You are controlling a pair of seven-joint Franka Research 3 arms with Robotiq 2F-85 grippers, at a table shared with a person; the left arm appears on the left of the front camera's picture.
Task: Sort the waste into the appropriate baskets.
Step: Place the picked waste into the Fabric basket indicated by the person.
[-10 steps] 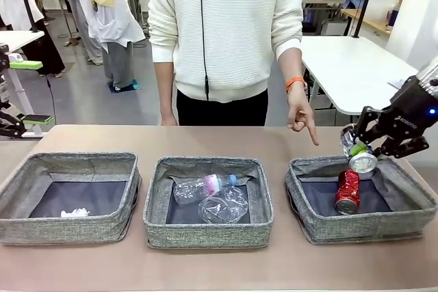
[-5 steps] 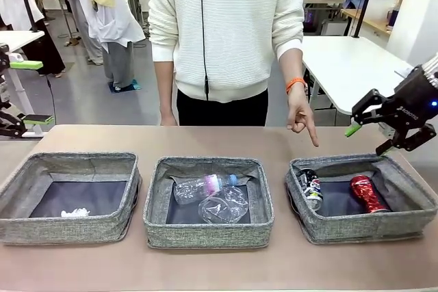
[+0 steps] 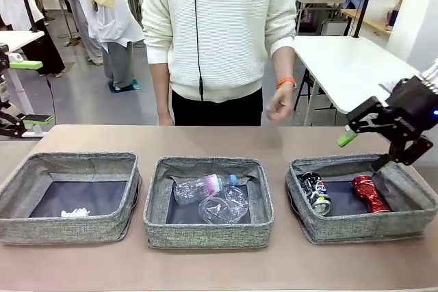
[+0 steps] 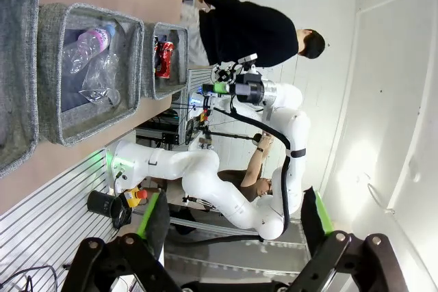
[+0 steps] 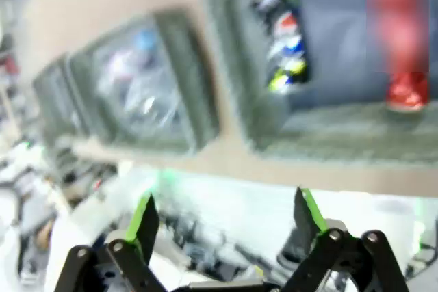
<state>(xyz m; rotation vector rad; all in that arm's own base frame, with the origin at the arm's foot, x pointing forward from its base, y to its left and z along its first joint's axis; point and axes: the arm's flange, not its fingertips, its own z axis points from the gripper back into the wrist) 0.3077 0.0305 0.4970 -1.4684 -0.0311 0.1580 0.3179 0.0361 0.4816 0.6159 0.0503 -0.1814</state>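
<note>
Three grey fabric baskets sat in a row on the brown table [image 3: 205, 138], with a person in a white sweater [image 3: 219, 25] standing at the far side. The left basket [image 3: 68, 230] held a bit of crumpled white paper [image 3: 74, 213]. The middle basket [image 3: 209, 234] held a clear plastic bottle [image 3: 198, 187] with a pink label and blue cap, lying beside a clear plastic cup [image 3: 226, 206]. The right basket [image 3: 363, 227] held a dark can [image 3: 315, 192] near its left wall and a crushed red can [image 3: 369, 193] lying apart from it. Above that basket's far rim hovered the right gripper [image 3: 361, 150], jaws spread wide and empty. The left gripper [image 4: 236, 244] also stood spread, holding nothing. The person's hand [image 3: 279, 106] hung near the waist.
</note>
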